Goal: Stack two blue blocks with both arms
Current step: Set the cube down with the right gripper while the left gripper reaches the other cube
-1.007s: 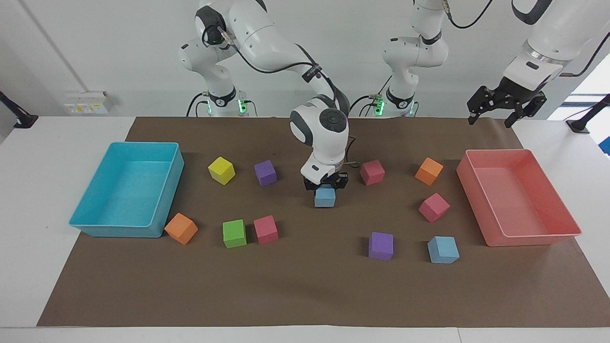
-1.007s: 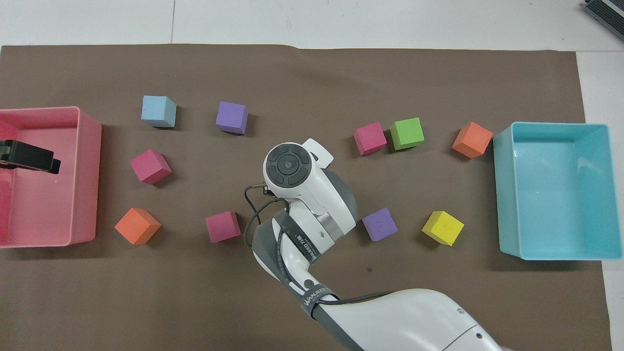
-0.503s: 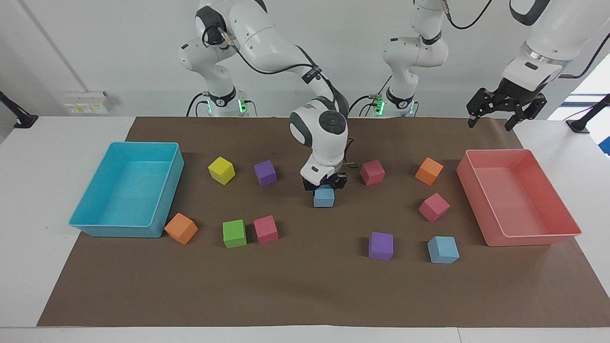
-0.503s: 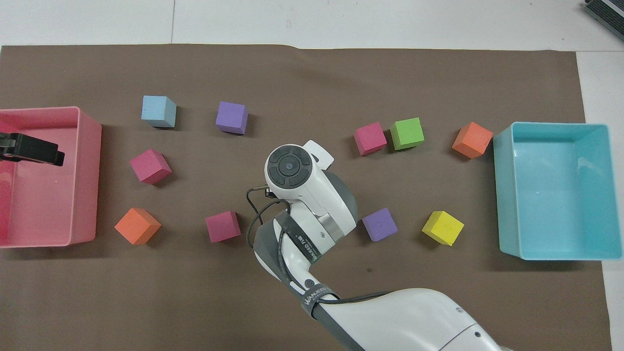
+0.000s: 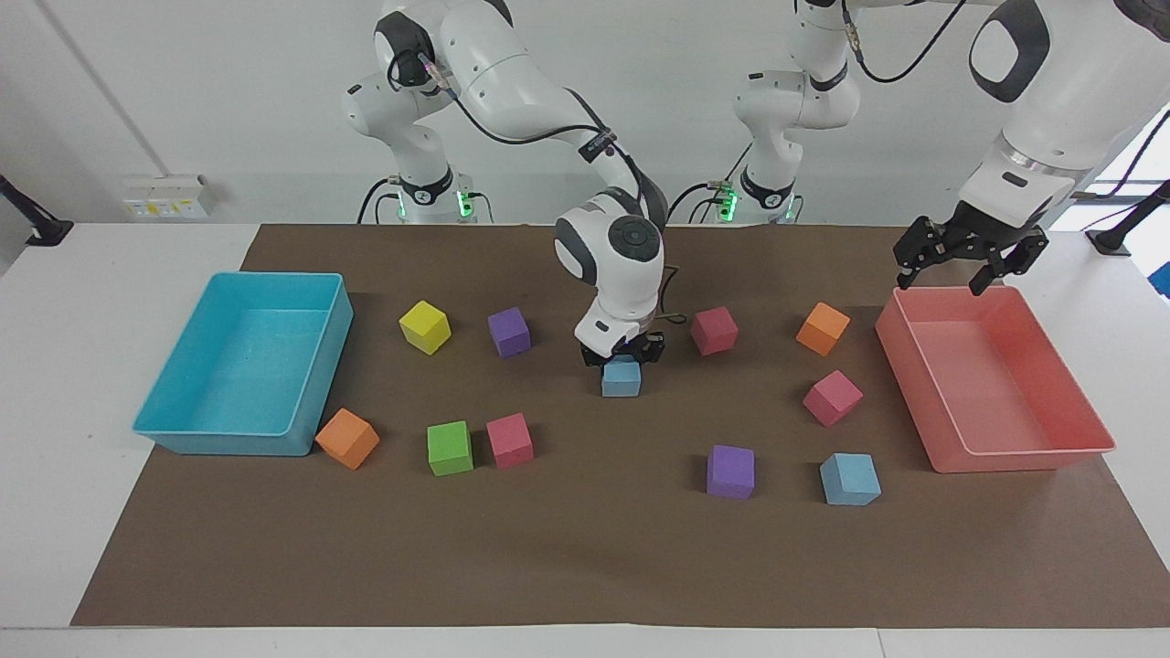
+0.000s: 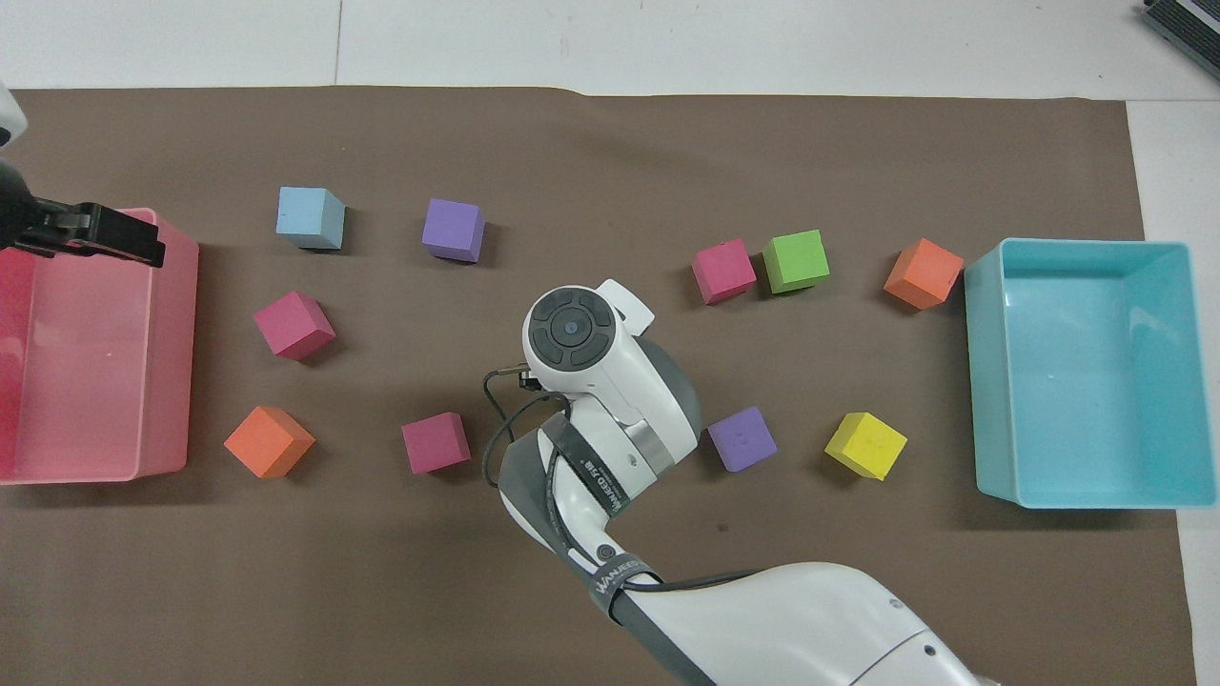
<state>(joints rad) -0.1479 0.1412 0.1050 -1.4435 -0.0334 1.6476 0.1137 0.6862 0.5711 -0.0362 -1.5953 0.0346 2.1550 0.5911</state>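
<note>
The two blue blocks are small, soft-looking cubes with flat matte sides. From the facing view, one blue block [image 5: 622,377] sits near the middle of the brown paper mat [image 5: 585,567], and the right gripper [image 5: 622,351] is down on it, its black fingers closed on the block's top edges. The second blue block [image 5: 850,479] lies farther from the robots, toward the left arm's end of the table, just beside a purple cube [image 5: 731,472]. The left gripper [image 5: 967,252] hangs in the air over the rim of the pink bin [image 5: 1015,448] with its fingers spread apart, holding nothing. The pink bin is a smooth, shiny plastic box with low walls. A turquoise bin [image 5: 219,439] of the same shape stands at the right arm's end. An orange cube [image 5: 347,439] touches its corner. A green cube [image 5: 450,448] and a pink cube [image 5: 510,440] sit side by side.

From the overhead view, the right arm's round white wrist [image 6: 581,343] covers the held block, so it cannot be seen. The second blue block [image 6: 310,217] sits in the open, apart from the purple cube [image 6: 454,230]. A dark pink cube [image 6: 294,325] and an orange cube [image 6: 269,441] lie between it and the robots. The left gripper [image 6: 95,233] shows as a black shape over the pink bin's [image 6: 176,381] corner. A yellow cube [image 6: 865,445] lies near the turquoise bin [image 6: 986,381].
</note>
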